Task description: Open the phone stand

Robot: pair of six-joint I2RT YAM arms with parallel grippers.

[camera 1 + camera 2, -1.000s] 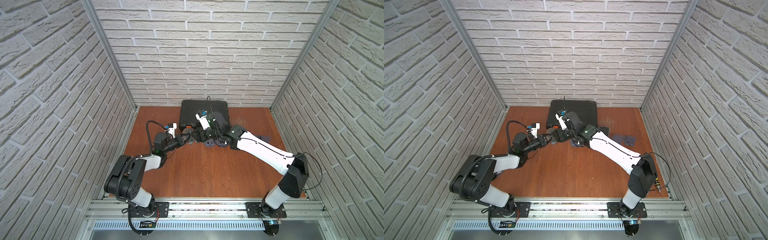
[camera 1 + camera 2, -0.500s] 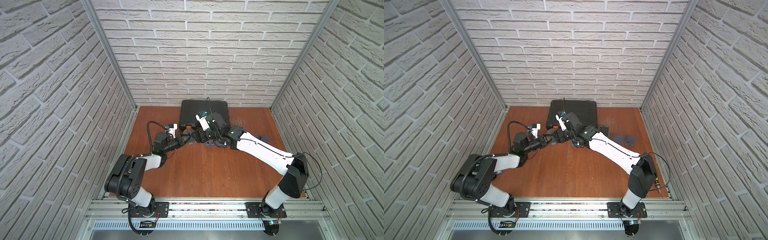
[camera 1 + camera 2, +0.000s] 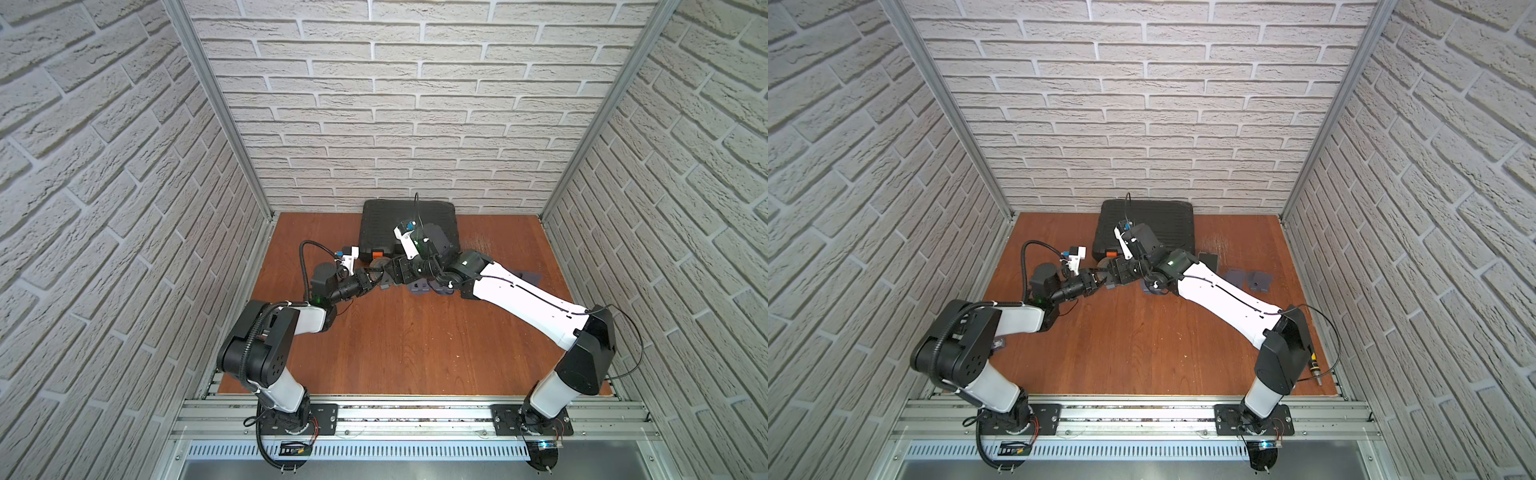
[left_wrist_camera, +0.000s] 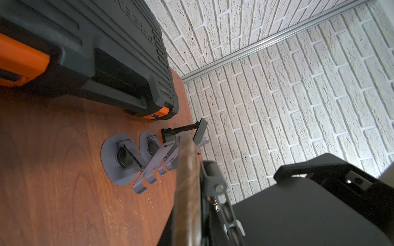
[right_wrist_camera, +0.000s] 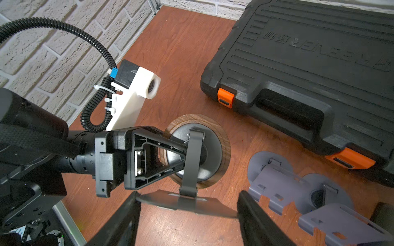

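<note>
Two end effectors share one phone stand (image 5: 204,153), which is near the 12 o'clock side of the counter (image 3: 395,345). The left end effector (image 5: 174,153) is pressed together on the round base with the wooden rim, and this base stands on its edge. The right end effector (image 5: 187,200) pinches the flat holder plate across its width, one finger (image 5: 119,221) at each end.

We judge that the unfolding is in the middle: the thin arm joins base and plate, and the plate is already turned away from the base. The next move, we think, calls for the left side to hold firm while the right swings the plate around the hinge, slowly, because the plate is thin and may slip.

Room is narrow here. The black tool case (image 5: 309,64) is near at 12 o'clock, and two grey stands (image 5: 275,181) lie just beside at 3 o'clock. Toward 6 o'clock the counter is open
</note>
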